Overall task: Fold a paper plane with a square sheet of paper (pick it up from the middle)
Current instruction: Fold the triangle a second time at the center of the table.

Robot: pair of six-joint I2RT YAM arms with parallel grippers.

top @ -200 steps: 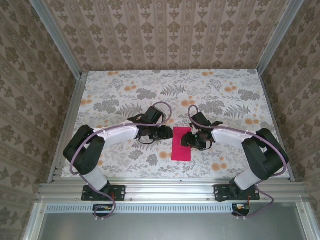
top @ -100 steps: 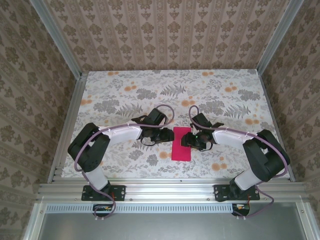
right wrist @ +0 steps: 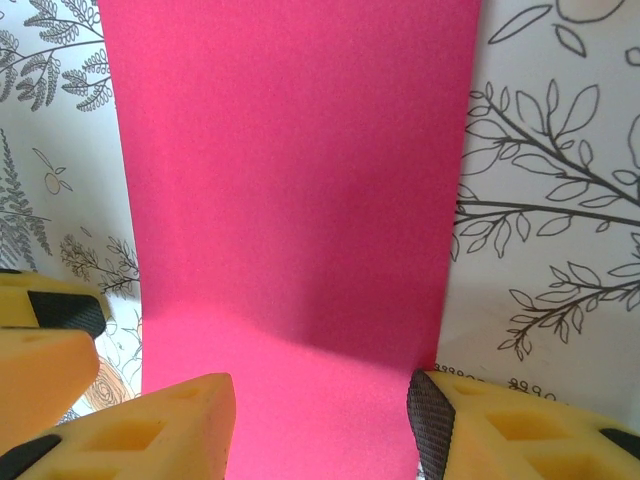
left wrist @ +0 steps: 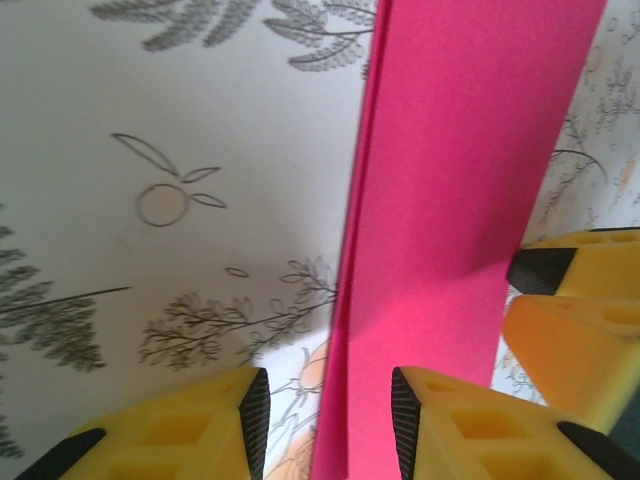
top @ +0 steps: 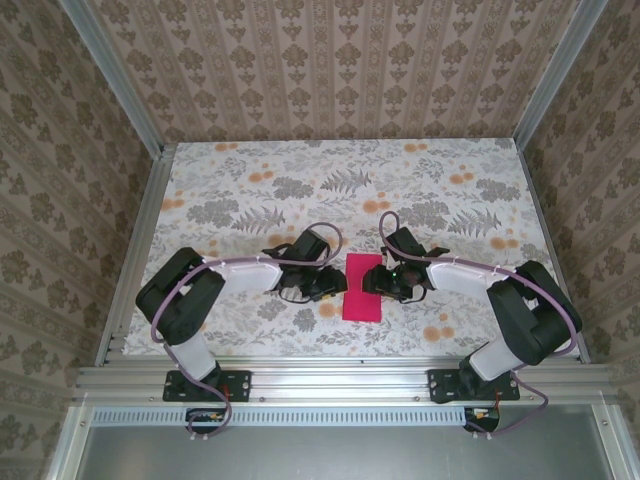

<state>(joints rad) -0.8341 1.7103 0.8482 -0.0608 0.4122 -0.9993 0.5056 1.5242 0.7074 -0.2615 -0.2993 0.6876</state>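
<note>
The magenta-red sheet of paper [top: 362, 288] lies flat on the floral table as a narrow upright rectangle. Two layers show along its left edge [left wrist: 352, 300]. My left gripper [top: 328, 283] is low at that left edge and open. In the left wrist view the left gripper [left wrist: 330, 415] has one finger on the tablecloth and the other over the paper [left wrist: 460, 170]. My right gripper [top: 379, 280] is open at the sheet's right side. Its wrist view shows the right gripper [right wrist: 320, 425] spanning the paper [right wrist: 295, 180] with nothing pinched.
The floral tablecloth [top: 250, 190] covers the whole table. Metal rails [top: 140, 230] and patterned walls close it in on the left, right and back. Each wrist view catches the other gripper's yellow fingers [left wrist: 585, 310], [right wrist: 45, 345] close by.
My left gripper has moved down at the paper's left edge, and its jaws have narrowed a little. The right gripper and the paper have not moved.
</note>
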